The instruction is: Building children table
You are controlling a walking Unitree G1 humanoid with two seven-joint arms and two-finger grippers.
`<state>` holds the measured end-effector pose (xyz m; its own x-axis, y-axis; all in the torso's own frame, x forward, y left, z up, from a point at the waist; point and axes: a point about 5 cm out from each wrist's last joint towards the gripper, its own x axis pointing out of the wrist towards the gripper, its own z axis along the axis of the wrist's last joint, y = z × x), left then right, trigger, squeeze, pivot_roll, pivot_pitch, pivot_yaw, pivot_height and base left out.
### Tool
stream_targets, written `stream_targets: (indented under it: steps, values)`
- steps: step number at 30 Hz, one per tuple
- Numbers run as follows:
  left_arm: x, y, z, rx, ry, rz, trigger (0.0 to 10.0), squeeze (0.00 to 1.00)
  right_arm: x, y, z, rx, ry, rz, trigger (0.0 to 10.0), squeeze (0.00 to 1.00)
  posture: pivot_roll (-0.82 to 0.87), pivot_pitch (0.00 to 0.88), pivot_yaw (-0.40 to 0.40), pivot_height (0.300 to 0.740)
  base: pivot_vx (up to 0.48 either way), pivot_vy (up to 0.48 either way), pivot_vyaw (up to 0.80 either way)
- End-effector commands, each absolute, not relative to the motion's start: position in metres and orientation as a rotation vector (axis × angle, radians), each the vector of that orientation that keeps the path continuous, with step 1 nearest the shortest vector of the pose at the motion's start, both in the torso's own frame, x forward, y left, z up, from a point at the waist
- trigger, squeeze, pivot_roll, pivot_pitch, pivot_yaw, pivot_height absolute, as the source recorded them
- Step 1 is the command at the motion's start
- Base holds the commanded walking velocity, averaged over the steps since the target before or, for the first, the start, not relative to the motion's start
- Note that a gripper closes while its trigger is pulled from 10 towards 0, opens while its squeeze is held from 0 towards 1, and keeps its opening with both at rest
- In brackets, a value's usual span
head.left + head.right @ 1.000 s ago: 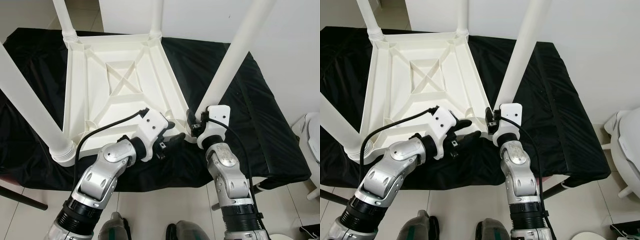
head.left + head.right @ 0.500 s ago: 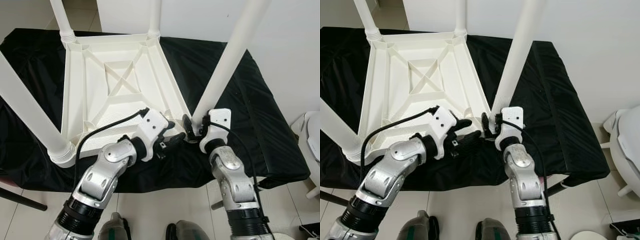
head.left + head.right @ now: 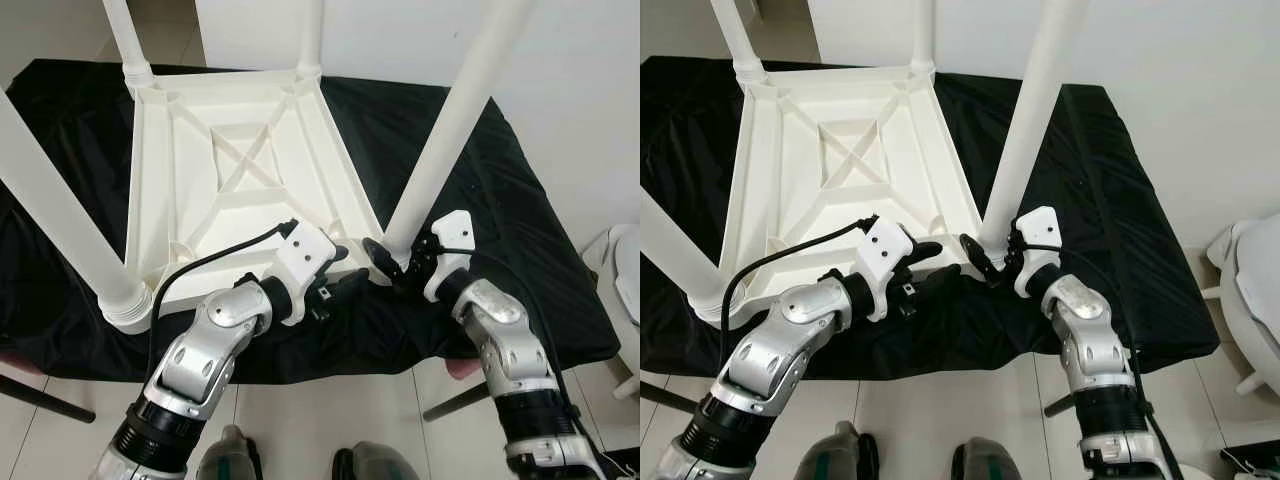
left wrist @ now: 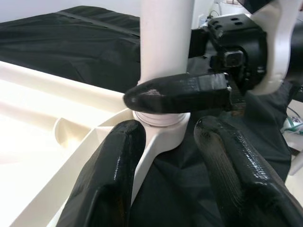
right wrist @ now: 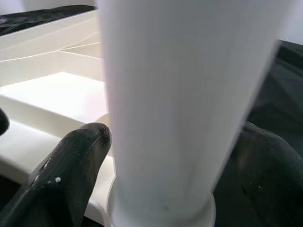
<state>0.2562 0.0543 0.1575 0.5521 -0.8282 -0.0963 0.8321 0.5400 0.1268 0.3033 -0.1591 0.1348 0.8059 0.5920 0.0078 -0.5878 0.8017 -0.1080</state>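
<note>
A white children's table (image 3: 240,170) lies upside down on a black cloth, its legs pointing up. My right gripper (image 3: 395,258) is open around the base of the near right leg (image 3: 450,120), one finger on each side of it where it meets the corner socket. In the right wrist view the leg (image 5: 184,94) stands between the two black fingers (image 5: 71,170). My left gripper (image 3: 345,268) is open at the same table corner, just left of the right gripper. In the left wrist view the corner socket (image 4: 161,127) sits between its spread fingers (image 4: 113,179).
The black cloth (image 3: 540,230) covers a low platform whose front edge is at my arms. Tall table legs rise at the near left (image 3: 60,210) and at the back (image 3: 125,35). A white rounded object (image 3: 625,270) stands on the floor at right. A white wall is behind.
My right forearm has swung out to the right and its wrist has turned around the leg's base, its fingers open around it. The left gripper stays at the corner.
</note>
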Motion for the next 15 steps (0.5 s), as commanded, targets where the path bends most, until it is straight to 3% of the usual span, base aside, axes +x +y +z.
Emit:
stream_targets:
  steps: [1,6,7,9,10,15]
  values:
    - [0.257,0.054,0.157,0.168,0.022,-0.97,10.0,0.0,0.307,-0.163,0.132,-0.105,-0.036,0.681,10.0,0.0,-0.11,0.0,-0.031,0.74,0.0,0.0,0.0]
    - [0.256,0.054,0.157,0.171,0.021,-0.968,10.0,0.0,0.315,-0.164,0.131,-0.132,-0.032,0.712,10.0,0.0,-0.1,0.0,-0.031,0.74,0.0,0.0,0.0]
    - [0.256,0.054,0.157,0.171,0.021,-0.968,10.0,0.0,0.319,-0.165,0.13,-0.138,-0.027,0.723,5.3,0.0,-0.1,0.0,-0.033,0.74,0.0,0.0,0.0]
    - [0.255,0.054,0.157,0.171,0.02,-0.968,10.0,0.0,0.32,-0.166,0.13,-0.139,-0.024,0.731,5.3,0.0,-0.1,0.0,-0.033,0.74,0.0,0.0,0.0]
    - [0.255,0.054,0.157,0.172,0.021,-0.969,10.0,0.0,0.322,-0.166,0.13,-0.145,-0.024,0.731,0.0,0.0,-0.1,0.0,-0.033,0.74,0.0,0.0,0.0]
    - [0.253,0.054,0.157,0.172,0.025,-0.971,10.0,0.0,0.325,-0.169,0.126,-0.138,-0.029,0.757,0.0,0.0,-0.09,0.0,-0.035,0.74,0.0,0.0,0.0]
